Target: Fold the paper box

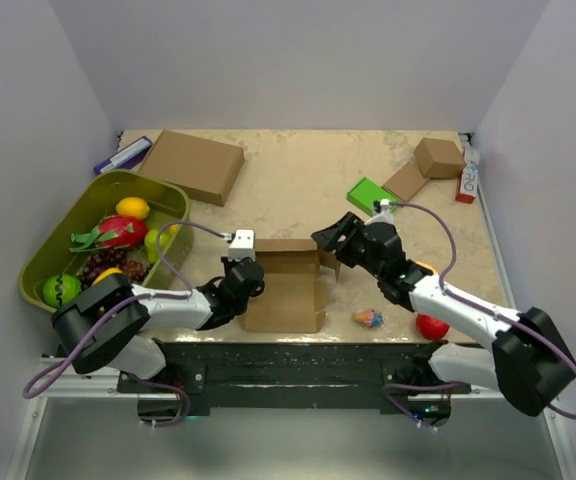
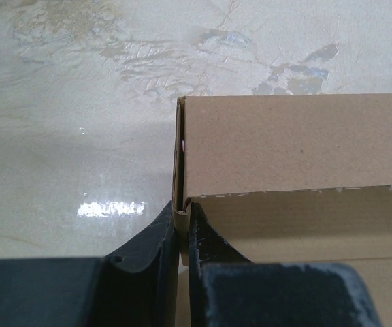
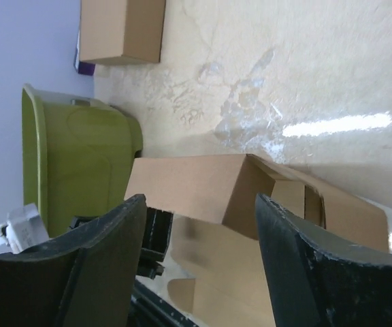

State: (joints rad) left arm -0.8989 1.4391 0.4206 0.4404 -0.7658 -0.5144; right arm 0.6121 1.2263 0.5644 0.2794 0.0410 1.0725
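The paper box (image 1: 286, 290) stands half formed at the near middle of the tabletop (image 1: 298, 190), between the two arms. Its far wall is raised upright, and a flat panel lies toward the near edge.

The left pincer (image 2: 182, 216) is pressed together on the left end of the box. It pinches the thin cardboard at the corner where the side wall meets the far wall. I judge that this grip anchors the box and holds this corner upright, so that the other arm can work without pushing the whole box away.

The right pincer (image 3: 199, 204) is spread wide and holds nothing. It hovers near the right end of the box and faces it. The flaps there seem not yet closed, so probably that end is the next to be folded in.

The green tray (image 1: 58, 235) of fruit on the left and the larger brown box (image 1: 193, 165) at the far left are well apart from the work.
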